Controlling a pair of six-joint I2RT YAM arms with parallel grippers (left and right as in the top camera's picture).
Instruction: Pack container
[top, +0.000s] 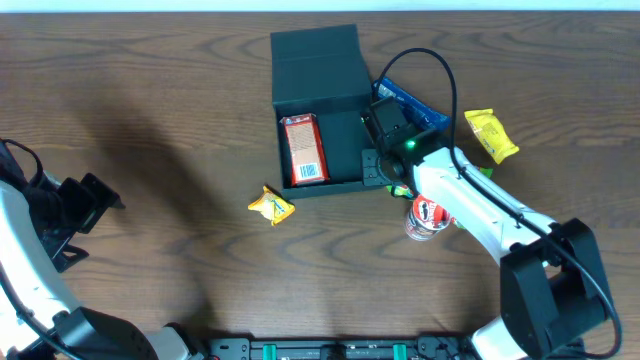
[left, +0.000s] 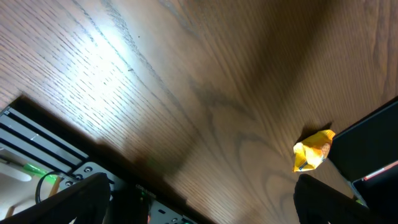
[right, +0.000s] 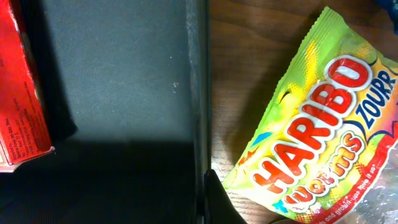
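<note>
Wooden table holds Haribo packet just beside container; right claw closed, left claw open.

White right arm with black joints, looping cable.

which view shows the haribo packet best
Right wrist: the Haribo Worms packet fills the right half, label readable, just outside the container wall. Overhead hides nearly all of it under the right arm; left wrist shows none of it.
</note>
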